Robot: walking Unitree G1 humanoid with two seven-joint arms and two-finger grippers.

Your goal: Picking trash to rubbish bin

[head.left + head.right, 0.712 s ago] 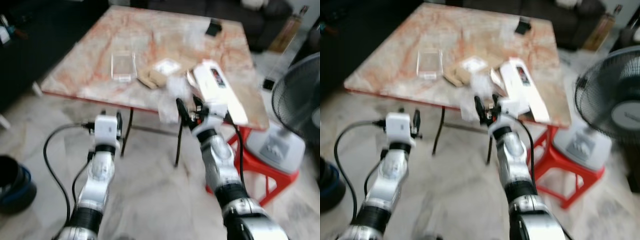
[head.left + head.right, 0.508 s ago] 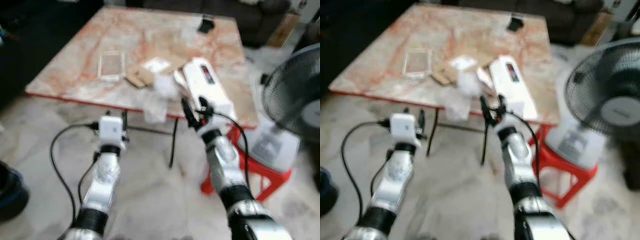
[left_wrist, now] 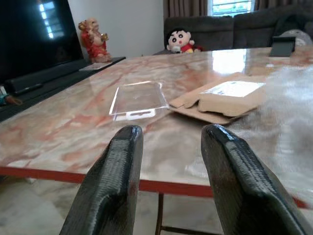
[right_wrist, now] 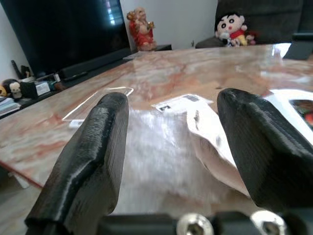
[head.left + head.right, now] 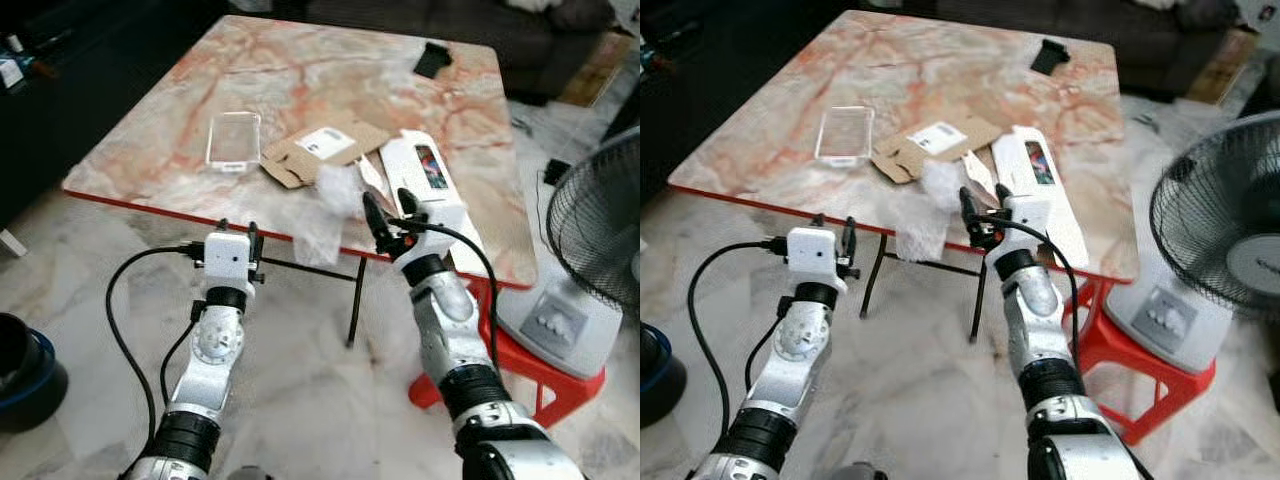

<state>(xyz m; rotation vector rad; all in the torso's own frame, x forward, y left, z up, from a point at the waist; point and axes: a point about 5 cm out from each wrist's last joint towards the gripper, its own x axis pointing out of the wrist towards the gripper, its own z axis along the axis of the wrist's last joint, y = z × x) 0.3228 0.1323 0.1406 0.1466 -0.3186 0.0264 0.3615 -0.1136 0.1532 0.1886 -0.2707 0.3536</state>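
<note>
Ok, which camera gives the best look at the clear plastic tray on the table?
The left eye view: the clear plastic tray shows whole from above on the marble table. The right eye view matches. The left wrist view shows it low and flat; the right wrist view catches just an edge.

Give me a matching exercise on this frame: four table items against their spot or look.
Items:
1. clear plastic tray
2. brown cardboard piece
3. crumpled clear plastic
4. small black object

Descriptions:
A. hangs over the table's near edge
B. at the far side of the table
C. carries a white label
D. see-through, lying flat left of the cardboard

Pairs: 1-D, 2-C, 3-A, 4-B
</note>
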